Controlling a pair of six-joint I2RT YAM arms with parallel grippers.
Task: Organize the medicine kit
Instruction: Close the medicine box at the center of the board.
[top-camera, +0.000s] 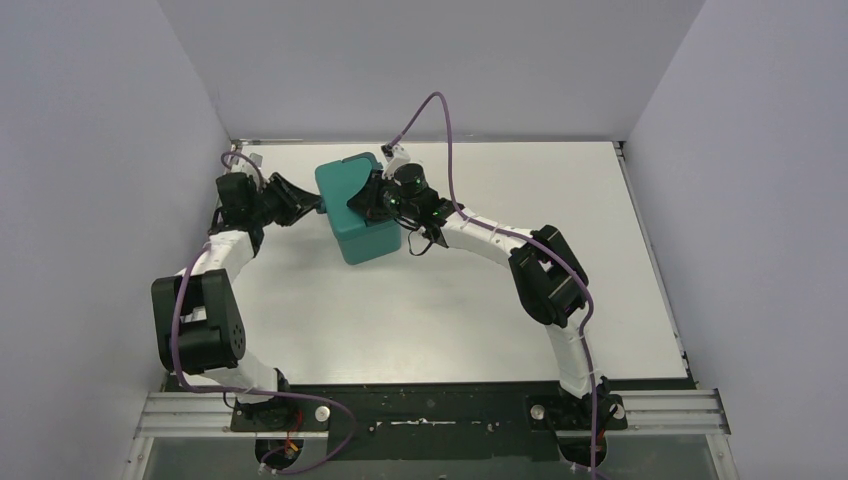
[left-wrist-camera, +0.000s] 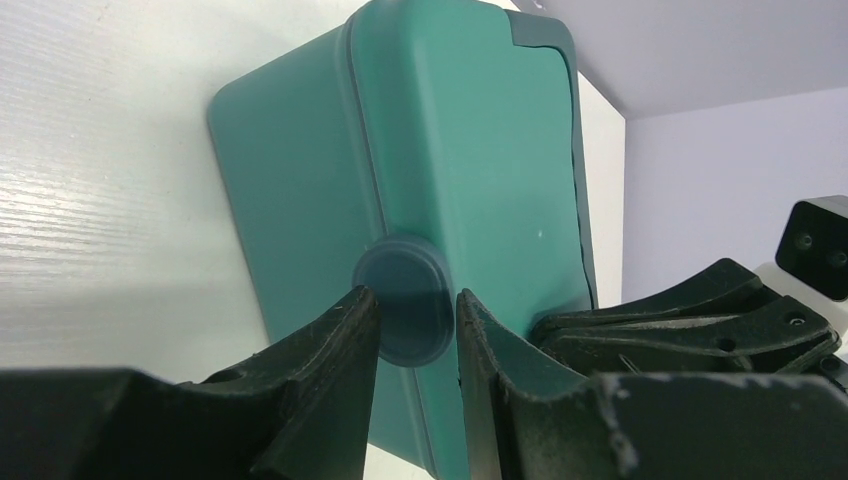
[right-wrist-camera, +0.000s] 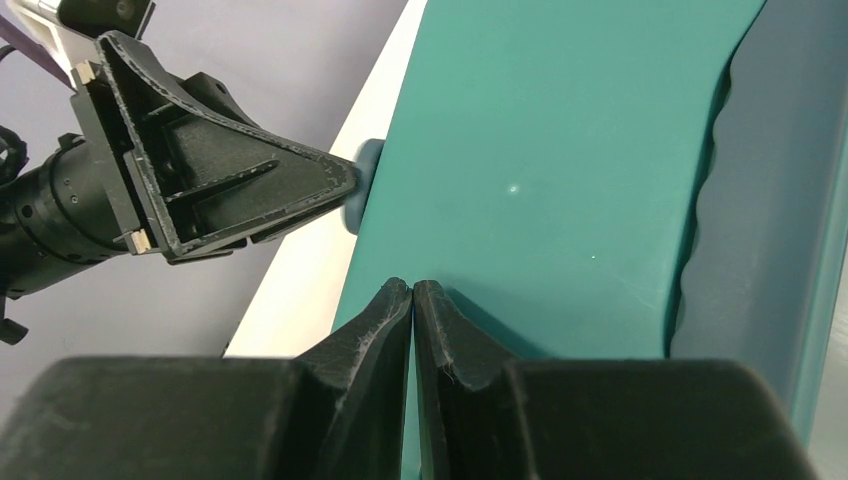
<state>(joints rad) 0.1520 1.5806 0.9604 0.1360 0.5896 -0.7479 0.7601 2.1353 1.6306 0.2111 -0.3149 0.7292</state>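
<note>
The medicine kit (top-camera: 358, 235) is a teal box with its lid down, standing on the white table left of centre at the back. My left gripper (top-camera: 314, 206) is at the box's left side. In the left wrist view its fingers (left-wrist-camera: 345, 330) sit on either side of the round side knob (left-wrist-camera: 405, 300), closed onto it. My right gripper (top-camera: 366, 200) is over the lid. In the right wrist view it (right-wrist-camera: 413, 284) is shut and empty, tips against the lid (right-wrist-camera: 560, 150) near its left edge. The left gripper (right-wrist-camera: 345, 182) shows there at the knob (right-wrist-camera: 368, 160).
Grey walls (top-camera: 100, 150) enclose the white table (top-camera: 450, 300) on three sides; the left wall is close behind my left arm. A purple cable (top-camera: 440, 110) loops above the right wrist. A metal rail (top-camera: 660, 405) runs along the near edge.
</note>
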